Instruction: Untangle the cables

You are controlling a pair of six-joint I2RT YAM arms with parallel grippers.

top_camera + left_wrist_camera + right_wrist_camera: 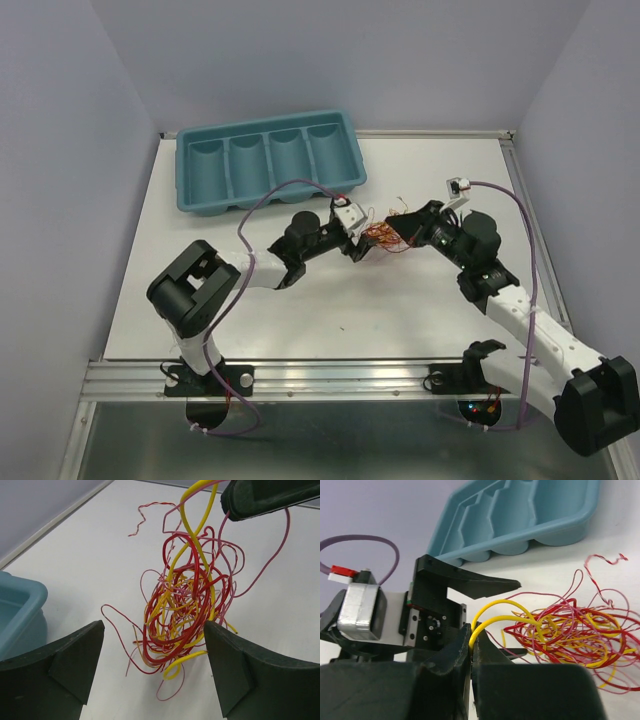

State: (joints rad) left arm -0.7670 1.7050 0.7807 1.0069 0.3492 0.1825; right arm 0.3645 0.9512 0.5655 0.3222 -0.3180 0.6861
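Note:
The cables [385, 237] are a loose tangle of thin red, yellow and pink wires at the table's middle, between my two grippers. In the left wrist view the tangle [185, 605] hangs partly lifted, and my left gripper [155, 660] is open with a finger on each side of its lower loops, holding nothing. My right gripper [471, 636] is shut on a yellow cable [495, 611] that loops out of the tangle [570, 635]. Its dark fingers [265, 497] show above the tangle in the left wrist view. In the top view the left gripper [358, 245] and right gripper [405, 228] face each other closely.
A teal tray [190, 170] with several compartments stands at the back left of the white table; it also shows in the right wrist view [520, 520] and the left wrist view [20, 610]. A raised rail edges the table. Purple arm cords arc above both arms.

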